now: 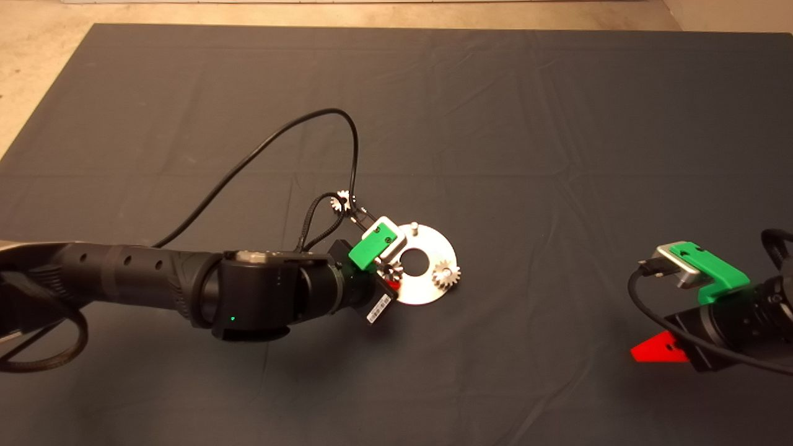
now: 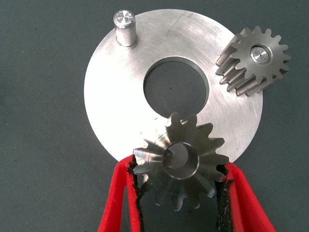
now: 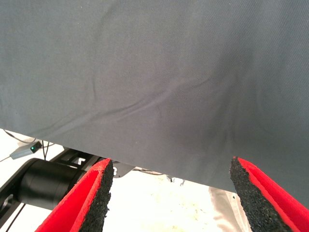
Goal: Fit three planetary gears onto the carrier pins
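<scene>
The silver carrier disc (image 1: 427, 291) lies mid-mat and also shows in the left wrist view (image 2: 116, 101). One planetary gear (image 1: 445, 274) sits on a pin at the disc's right edge (image 2: 253, 60). One bare carrier pin (image 1: 414, 228) stands at the far edge (image 2: 124, 24). My left gripper (image 1: 390, 275) is shut on a second gear (image 2: 181, 159), held over the disc's near-left edge. The third pin is hidden under this gear. The third gear (image 1: 340, 201) lies on the mat, up and left of the disc. My right gripper (image 3: 171, 164) is open and empty, parked at the lower right (image 1: 660, 350).
The left arm's black cable (image 1: 297, 130) loops over the mat above the loose gear. The mat's far edge and pale floor (image 1: 37, 62) show at the top and left. Beyond the mat's edge, the right wrist view shows a black stand (image 3: 43, 186) and the floor.
</scene>
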`<control>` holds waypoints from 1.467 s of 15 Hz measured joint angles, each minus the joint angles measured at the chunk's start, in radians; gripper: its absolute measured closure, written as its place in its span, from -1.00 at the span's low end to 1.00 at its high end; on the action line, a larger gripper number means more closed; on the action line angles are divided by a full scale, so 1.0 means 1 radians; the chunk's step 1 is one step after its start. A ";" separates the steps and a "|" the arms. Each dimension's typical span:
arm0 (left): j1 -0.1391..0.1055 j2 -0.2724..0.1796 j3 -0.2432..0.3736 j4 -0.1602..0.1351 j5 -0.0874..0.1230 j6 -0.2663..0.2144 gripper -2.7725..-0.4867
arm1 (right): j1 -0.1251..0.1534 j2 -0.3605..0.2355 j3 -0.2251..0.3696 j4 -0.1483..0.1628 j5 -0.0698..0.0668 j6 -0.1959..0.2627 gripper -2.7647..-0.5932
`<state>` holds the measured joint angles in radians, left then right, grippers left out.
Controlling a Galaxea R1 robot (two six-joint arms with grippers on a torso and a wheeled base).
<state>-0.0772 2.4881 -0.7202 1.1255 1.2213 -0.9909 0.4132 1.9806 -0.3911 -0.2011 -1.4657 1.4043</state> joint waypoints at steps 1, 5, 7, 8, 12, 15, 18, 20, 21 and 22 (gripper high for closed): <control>0.000 0.000 0.000 0.000 0.000 0.000 0.90 | 0.000 0.000 0.000 0.000 0.000 0.000 -0.09; 0.000 0.000 -0.003 0.001 -0.007 0.000 0.90 | 0.000 0.000 0.000 0.000 0.000 0.000 -0.09; 0.000 -0.002 -0.003 0.001 -0.009 0.000 0.90 | 0.000 0.000 0.000 0.000 0.000 0.000 -0.09; 0.002 -0.007 -0.003 0.001 -0.017 0.000 0.90 | 0.000 0.000 0.000 0.000 0.000 0.000 -0.09; 0.006 -0.025 -0.003 0.005 -0.021 0.001 0.90 | 0.000 0.000 0.000 0.000 0.000 0.000 -0.09; 0.006 -0.025 -0.003 0.005 -0.021 0.001 0.90 | 0.000 0.000 0.000 0.000 0.000 0.000 -0.09; 0.006 -0.024 -0.002 0.005 -0.021 0.001 0.90 | 0.000 0.000 0.000 0.000 0.008 0.000 -0.09; 0.006 -0.024 -0.002 0.005 -0.020 0.001 0.90 | 0.000 0.000 0.000 0.000 0.008 0.000 -0.09; 0.006 -0.023 -0.002 0.005 -0.017 0.001 0.90 | 0.000 0.000 0.000 0.000 0.008 0.000 -0.09; 0.006 -0.022 -0.002 0.005 -0.017 0.002 0.90 | 0.000 0.000 0.000 0.000 0.009 0.000 -0.09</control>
<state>-0.0711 2.4664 -0.7221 1.1309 1.2040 -0.9891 0.4132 1.9806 -0.3911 -0.2011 -1.4572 1.4038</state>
